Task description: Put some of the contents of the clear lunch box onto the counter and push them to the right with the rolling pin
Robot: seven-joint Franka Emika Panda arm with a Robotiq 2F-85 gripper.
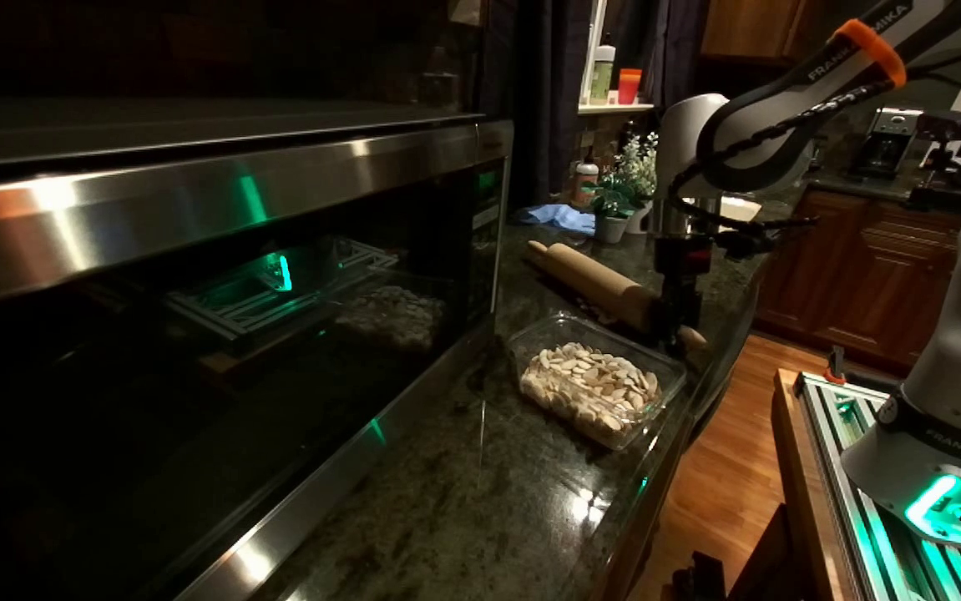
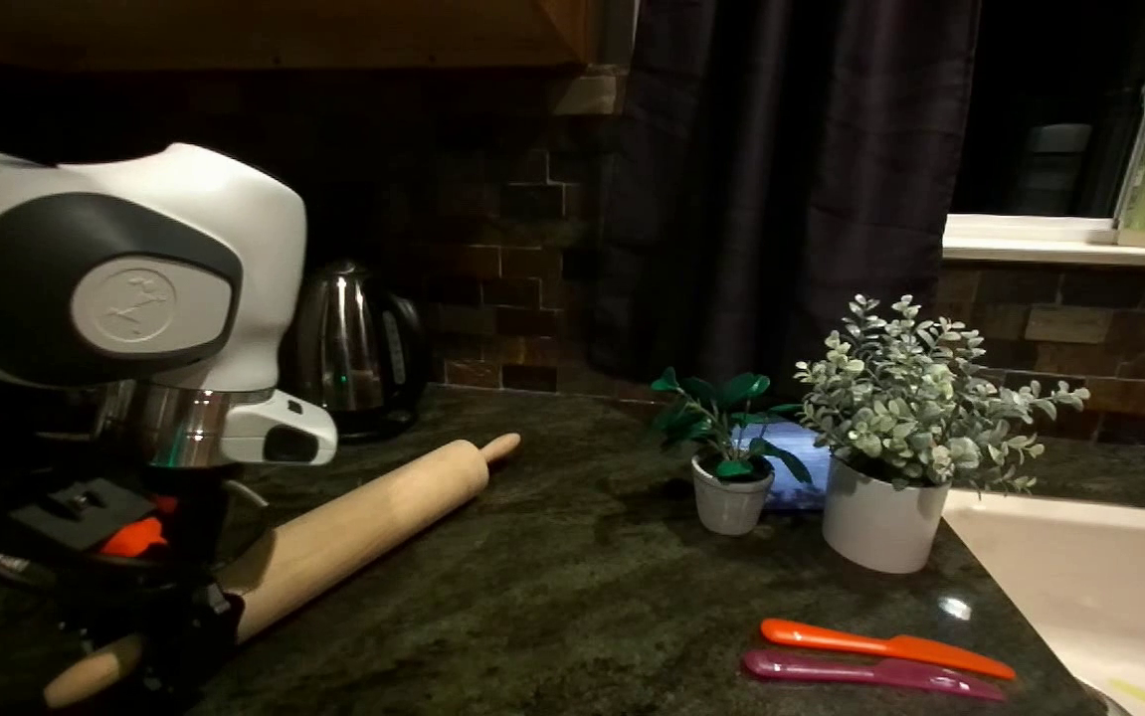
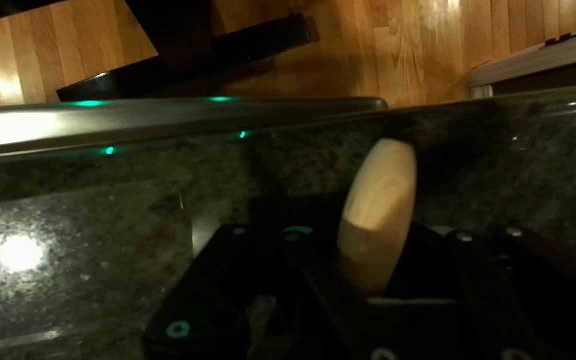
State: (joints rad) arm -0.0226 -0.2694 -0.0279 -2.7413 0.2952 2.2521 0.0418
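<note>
A dark, glossy counter [image 1: 447, 501] is running through both exterior views. A white robot arm [image 1: 760, 146] is reaching over it, and in an exterior view a microwave [image 1: 230, 351] is standing on it. A wooden rolling pin [image 2: 363, 527] is lying slantwise on the counter, 1 end pointing toward the front edge. A bushy plant [image 2: 915, 438] is standing well apart from it. A clear lunch box [image 1: 605, 340] is sitting just beside the pin. The gripper [image 3: 375, 240] is holding the pin by its front end, that tip poking out of its grasp in the wrist view. 2 knives [image 2: 885, 646], 1 orange and 1 purple, are lying side by side near the plant. Pale food pieces [image 1: 593, 384] are resting in a heap inside the box, and a few dim bits [image 1: 604, 315] are lying between box and pin.
</note>
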